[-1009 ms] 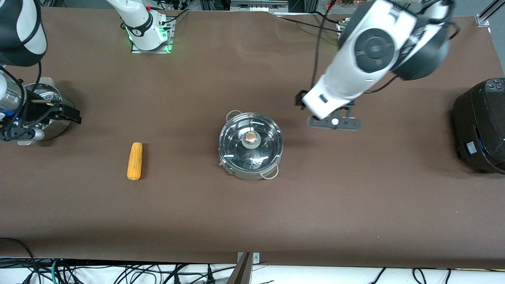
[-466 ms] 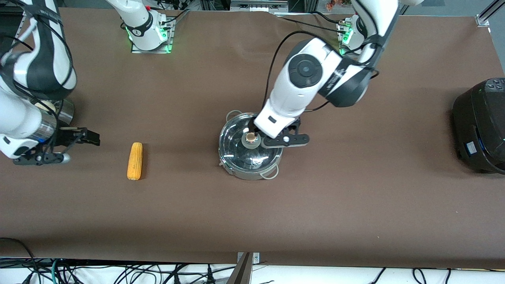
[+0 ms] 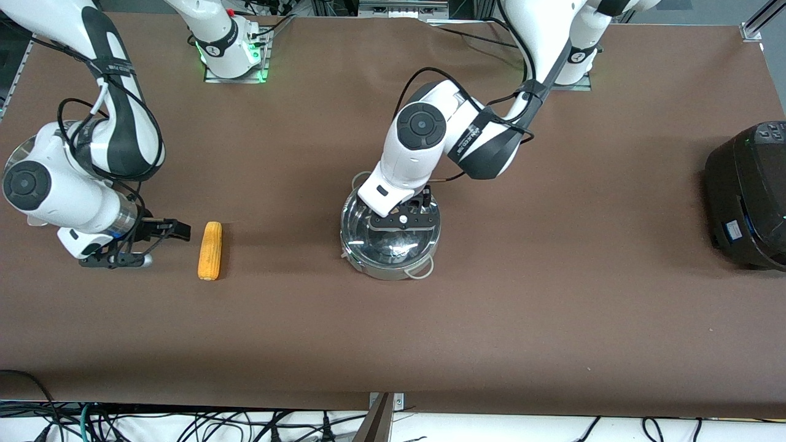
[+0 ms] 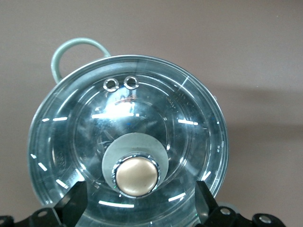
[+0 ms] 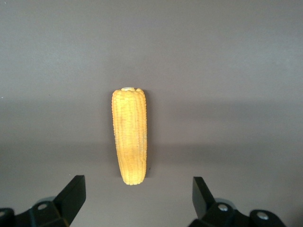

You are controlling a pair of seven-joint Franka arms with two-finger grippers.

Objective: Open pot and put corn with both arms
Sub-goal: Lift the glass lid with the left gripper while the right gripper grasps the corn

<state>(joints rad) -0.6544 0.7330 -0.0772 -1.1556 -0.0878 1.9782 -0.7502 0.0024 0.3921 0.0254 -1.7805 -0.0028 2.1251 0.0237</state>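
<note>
The pot (image 3: pixel 390 232) sits mid-worktop with its glass lid (image 4: pixel 128 142) on, copper knob (image 4: pixel 136 176) upright at the centre. The left pincer (image 3: pixel 402 216) hangs over the lid, fingers (image 4: pixel 73 201) spread wide either side of the knob and apparently not touching it. The corn (image 3: pixel 210 250) lies flat on the brown worktop (image 3: pixel 552 307) toward the right arm's end, well apart from the pot. The right pincer (image 3: pixel 161 232) hovers just beside the cob, released, holding nothing. A black cooker (image 3: pixel 749 196) stands at the left arm's end.
</note>
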